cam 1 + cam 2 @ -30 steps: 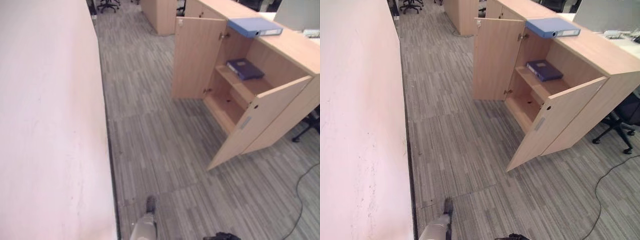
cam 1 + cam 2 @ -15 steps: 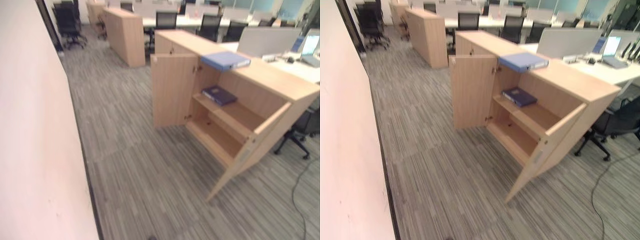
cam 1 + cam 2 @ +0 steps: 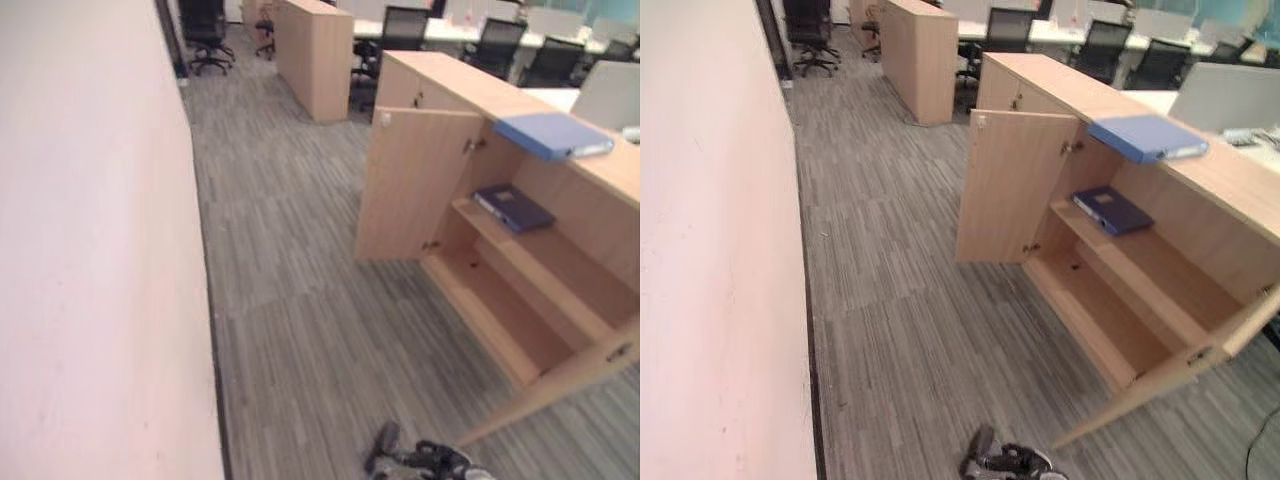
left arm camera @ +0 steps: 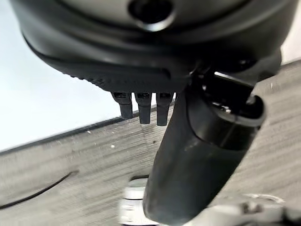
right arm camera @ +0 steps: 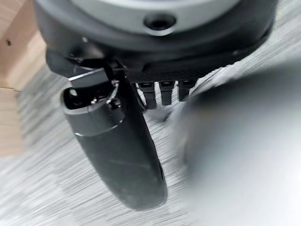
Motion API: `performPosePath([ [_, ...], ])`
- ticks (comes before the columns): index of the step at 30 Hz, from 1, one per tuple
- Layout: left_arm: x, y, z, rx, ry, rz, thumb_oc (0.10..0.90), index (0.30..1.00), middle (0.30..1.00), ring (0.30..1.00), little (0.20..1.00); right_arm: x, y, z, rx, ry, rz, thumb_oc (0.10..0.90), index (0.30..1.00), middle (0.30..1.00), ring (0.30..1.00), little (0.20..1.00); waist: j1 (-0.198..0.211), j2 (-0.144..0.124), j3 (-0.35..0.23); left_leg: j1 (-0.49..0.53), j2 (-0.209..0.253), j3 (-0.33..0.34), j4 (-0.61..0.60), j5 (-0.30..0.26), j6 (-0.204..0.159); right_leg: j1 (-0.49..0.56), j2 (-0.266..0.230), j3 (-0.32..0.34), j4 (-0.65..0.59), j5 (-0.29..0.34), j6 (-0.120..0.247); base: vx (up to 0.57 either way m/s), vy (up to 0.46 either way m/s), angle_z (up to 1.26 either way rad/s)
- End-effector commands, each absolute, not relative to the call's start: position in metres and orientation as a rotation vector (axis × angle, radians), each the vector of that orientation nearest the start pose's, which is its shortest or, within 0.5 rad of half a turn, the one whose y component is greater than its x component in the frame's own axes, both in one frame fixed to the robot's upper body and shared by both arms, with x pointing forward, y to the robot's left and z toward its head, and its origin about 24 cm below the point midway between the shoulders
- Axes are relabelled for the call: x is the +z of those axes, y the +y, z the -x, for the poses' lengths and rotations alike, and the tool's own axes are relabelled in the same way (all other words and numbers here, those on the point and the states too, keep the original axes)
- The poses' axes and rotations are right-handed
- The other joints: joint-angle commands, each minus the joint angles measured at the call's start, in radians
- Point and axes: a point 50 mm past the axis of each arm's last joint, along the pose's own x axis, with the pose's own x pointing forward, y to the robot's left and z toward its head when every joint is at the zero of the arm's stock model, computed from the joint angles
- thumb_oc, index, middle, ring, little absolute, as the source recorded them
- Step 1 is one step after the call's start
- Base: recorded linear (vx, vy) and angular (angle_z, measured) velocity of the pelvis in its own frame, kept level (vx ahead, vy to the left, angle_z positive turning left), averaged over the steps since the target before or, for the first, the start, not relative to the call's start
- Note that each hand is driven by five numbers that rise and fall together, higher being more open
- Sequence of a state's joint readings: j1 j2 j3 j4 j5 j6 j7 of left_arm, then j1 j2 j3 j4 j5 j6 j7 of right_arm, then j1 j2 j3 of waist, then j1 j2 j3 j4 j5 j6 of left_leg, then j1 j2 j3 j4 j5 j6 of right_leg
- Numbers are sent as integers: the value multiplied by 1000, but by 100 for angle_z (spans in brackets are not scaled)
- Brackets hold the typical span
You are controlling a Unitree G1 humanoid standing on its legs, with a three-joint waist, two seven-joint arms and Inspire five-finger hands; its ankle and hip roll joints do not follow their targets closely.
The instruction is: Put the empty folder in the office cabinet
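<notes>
Folder (image 3: 1148, 137) lies flat atop cabinet (image 3: 1040, 85), ahead to your right; right hand (image 5: 117, 141) nearer, fingers relaxed, empty; left hand (image 4: 197, 160) likewise.

Light wooden office cabinet (image 3: 1200, 180), right, both doors open. Light blue box folder (image 3: 1147, 137) on its top. Dark blue flat folder (image 3: 1112, 210) on its upper shelf. Pale partition wall (image 3: 710, 300), left. Second wooden cabinet (image 3: 918, 55), far, with black office chairs (image 3: 1005, 30) behind it.

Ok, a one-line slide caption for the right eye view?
Open office cabinet, light blue folder on top, dark blue folder on its upper shelf.
</notes>
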State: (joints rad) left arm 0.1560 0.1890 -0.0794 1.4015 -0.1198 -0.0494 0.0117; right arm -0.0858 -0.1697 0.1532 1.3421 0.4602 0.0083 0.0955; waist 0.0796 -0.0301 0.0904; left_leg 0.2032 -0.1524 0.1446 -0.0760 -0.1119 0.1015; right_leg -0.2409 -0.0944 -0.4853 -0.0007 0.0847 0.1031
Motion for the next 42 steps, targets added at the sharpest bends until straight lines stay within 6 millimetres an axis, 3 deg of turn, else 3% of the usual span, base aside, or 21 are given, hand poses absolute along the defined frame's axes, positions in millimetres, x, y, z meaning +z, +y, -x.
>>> performPosePath([
  [1,-173,229,11,151,1499,-164,800,900,900,900,900,-160,-208,-124,-179,1170,-170,800,900,900,900,900,13,8,-3,-47,90,4,-11,31,-90,140,-57,14,-87,117,75,265,-111,50],
  [6,-174,227,-1,136,1467,-181,800,900,900,900,900,-161,-220,-113,-218,1203,-151,800,900,900,900,900,-2,12,-16,-47,136,-20,-11,14,-116,148,-32,14,-62,70,47,256,-139,24],
  [9,-173,233,-15,155,1426,-196,800,900,900,900,900,-162,-224,-109,-249,1209,-155,800,900,900,900,900,-8,6,-11,-31,193,-15,3,-5,-150,139,-17,20,6,4,22,230,-186,11],
  [11,-170,239,-29,173,1376,-209,800,900,900,900,900,-164,-223,-99,-252,1237,-150,800,900,900,900,900,-8,-17,2,-83,258,4,207,-9,-180,188,7,18,17,-34,-7,296,-309,7],
  [12,-170,239,-29,173,1376,-209,800,900,900,900,900,-164,-223,-99,-252,1237,-151,800,900,900,900,900,-9,-17,2,-85,259,3,212,-12,-180,189,8,17,16,-34,-7,215,-250,25],
  [15,-167,245,-44,208,1322,-220,800,900,900,900,900,-164,-229,-93,-283,1254,-139,800,900,900,900,900,28,-42,57,-299,306,-1,605,134,-165,270,41,-2,-9,-73,-59,88,-232,17],
  [18,-168,245,-39,212,1336,-217,800,900,900,900,900,-164,-231,-92,-292,1256,-138,800,900,900,900,900,42,-56,60,-380,320,32,629,107,-154,295,40,10,-24,-89,-64,131,-59,-21],
  [20,-169,244,-25,226,1378,-197,800,900,900,900,900,-164,-233,-90,-291,1253,-139,800,900,900,900,900,57,-57,51,-423,297,36,450,91,-161,323,23,40,-44,-101,-53,196,116,-33],
  [21,-169,244,-24,226,1379,-197,800,900,900,900,900,-164,-233,-89,-291,1254,-139,800,900,900,900,900,57,-59,50,-419,295,38,444,94,-161,323,21,40,-44,-101,-52,126,107,-31],
  [22,-170,243,-21,228,1389,-193,800,900,900,900,900,-164,-233,-88,-293,1256,-138,800,900,900,900,900,61,-52,46,-430,289,24,363,127,-174,332,21,47,-47,-107,-52,141,112,-28],
  [24,-170,241,-16,236,1399,-182,800,900,900,900,900,-165,-234,-83,-298,1259,-140,800,900,900,900,900,66,-31,45,-439,273,-21,132,271,-210,367,29,57,-52,-128,-55,249,180,-15],
  [26,-171,239,-20,244,1389,-174,800,900,900,900,900,-165,-235,-82,-304,1256,-141,800,900,900,900,900,75,-14,46,-469,263,-64,-11,329,-240,399,39,76,-52,-146,-58,318,208,-11],
  [28,-172,235,-18,242,1395,-161,800,900,900,900,900,-166,-235,-77,-310,1268,-143,800,900,900,900,900,77,-3,43,-507,257,-88,-11,336,-261,428,40,97,-52,-159,-58,253,194,-54],
  [30,-173,231,-8,239,1430,-148,800,900,900,900,900,-168,-233,-71,-299,1295,-137,800,900,900,900,900,78,20,11,-491,265,-106,-11,340,-254,442,49,115,-56,-164,-48,288,264,-65],
  [34,-173,230,0,228,1448,-153,800,900,900,900,900,-170,-230,-60,-311,1331,-160,800,900,900,900,900,80,17,-35,-424,259,-61,-11,347,-232,483,0,134,-72,-161,-12,320,274,-55],
  [36,-172,233,-1,227,1444,-160,800,900,900,900,900,-171,-225,-59,-287,1340,-170,800,900,900,900,900,86,2,-62,-371,211,-18,-11,294,-182,488,-87,135,-48,-137,39,398,419,-29],
  [38,-172,235,-1,228,1442,-167,800,900,900,900,900,-171,-224,-60,-280,1339,-172,800,900,900,900,900,91,-1,-69,-352,192,-8,-11,275,-163,477,-117,139,-23,-125,49,278,364,-38],
  [39,-171,238,-6,220,1428,-186,800,900,900,900,900,-170,-223,-65,-276,1322,-177,800,900,900,900,900,88,-1,-71,-315,150,7,-11,242,-129,446,-179,139,68,-64,63,245,359,-47],
  [40,-171,238,-6,219,1428,-185,800,900,900,900,900,-170,-223,-66,-276,1322,-176,800,900,900,900,900,88,-1,-73,-317,151,7,-11,243,-129,444,-178,139,67,-63,63,281,524,-44],
  [41,-171,238,-9,205,1421,-191,800,900,900,900,900,-168,-225,-76,-275,1289,-175,800,900,900,900,900,78,12,-61,-276,107,19,-11,209,-83,386,-242,144,220,33,64,115,279,-10],
  [42,-171,238,-9,205,1421,-191,800,900,900,900,900,-168,-225,-76,-275,1289,-175,800,900,900,900,900,79,12,-61,-275,106,21,-11,208,-83,384,-244,145,222,32,64,226,404,-9],
])
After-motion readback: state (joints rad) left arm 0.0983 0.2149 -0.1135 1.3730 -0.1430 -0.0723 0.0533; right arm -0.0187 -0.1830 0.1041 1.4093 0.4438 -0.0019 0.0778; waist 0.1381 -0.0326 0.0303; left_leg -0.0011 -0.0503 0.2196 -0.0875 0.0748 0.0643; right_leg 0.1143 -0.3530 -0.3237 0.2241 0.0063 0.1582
